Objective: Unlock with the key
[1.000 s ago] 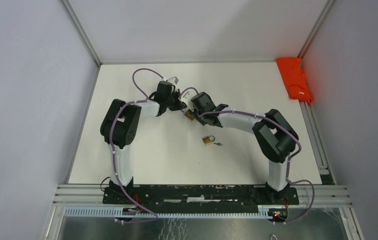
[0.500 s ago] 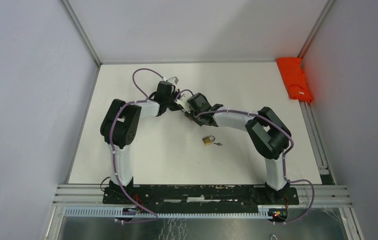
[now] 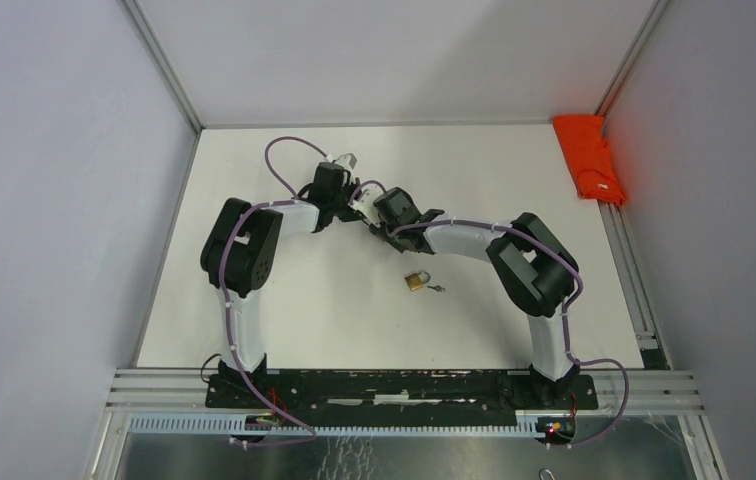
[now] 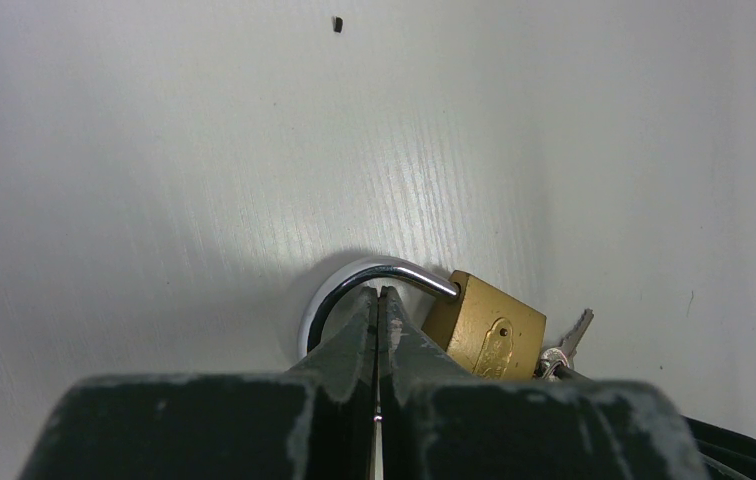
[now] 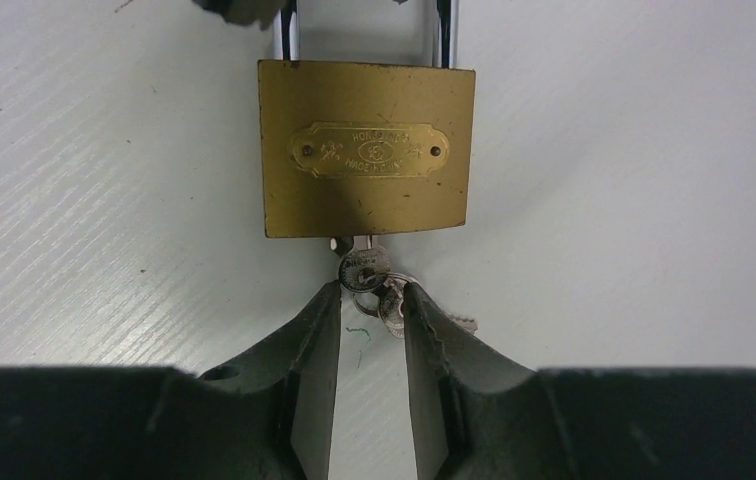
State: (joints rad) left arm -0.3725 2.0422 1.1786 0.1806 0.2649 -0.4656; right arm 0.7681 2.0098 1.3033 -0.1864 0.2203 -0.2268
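A: Any writing on the brass padlock (image 5: 366,150)?
B: 1 embossed oval nameplate (image 5: 369,150) on its face, with 2 rivets and 2 lines of raised lettering, too small to read. The body is rectangular brushed brass, lightly scratched. The shackle (image 4: 414,275) is a polished steel round bar, U-shaped.
A: Key?
B: The silver key (image 5: 357,270) sits in the keyway at the padlock's bottom edge. The key bunch (image 5: 394,305) lies just below it.
A: Fingers?
B: Left gripper (image 4: 379,298): closed, tips together, up against the shackle's arc. Cannot tell if it pinches the bar. Right gripper (image 5: 369,300): dark ribbed fingers (image 5: 319,340) apart, 1 on each side of the key bunch, just below the padlock.
A: Surroundings?
B: The padlock lies flat on the white, fine-grained table (image 5: 604,150). A 2nd padlock (image 3: 416,281) lies nearer the arm bases than it. An orange cloth (image 3: 587,158) lies well to its right.
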